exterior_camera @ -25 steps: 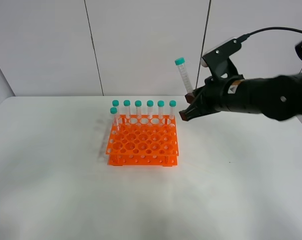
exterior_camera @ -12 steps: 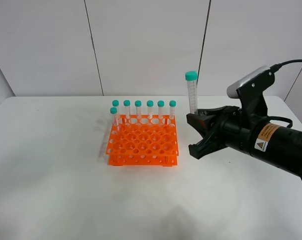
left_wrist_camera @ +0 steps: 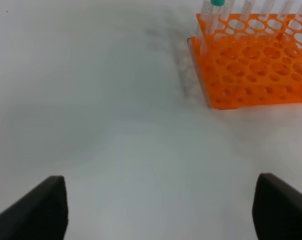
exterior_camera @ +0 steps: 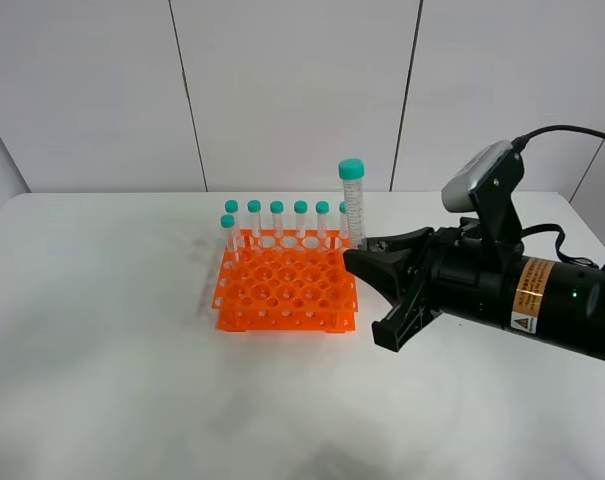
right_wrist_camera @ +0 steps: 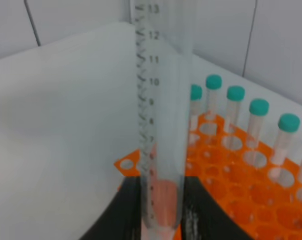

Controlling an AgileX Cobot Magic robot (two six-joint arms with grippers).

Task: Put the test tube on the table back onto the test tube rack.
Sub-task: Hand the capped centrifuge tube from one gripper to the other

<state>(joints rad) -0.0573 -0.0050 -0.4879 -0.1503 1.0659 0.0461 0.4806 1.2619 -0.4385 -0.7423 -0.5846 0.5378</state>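
Exterior high view alone shows the right arm from forearm to gripper: a black forearm entering from the right edge and lying nearly level above the white table, with the right gripper at frame centre, by the right rear corner of the orange test tube rack. The test tube stands upright, long axis vertical, teal cap up, lower end pinched in that claw, clear of the table. Right wrist view adds what distance hides: graduation marks along the tube, black fingers pressed to either side of its lower end, and capped tubes standing in the rack behind. Left wrist view gives the left gripper, out of the exterior frame: claw spread wide, nothing between, rack upper right.
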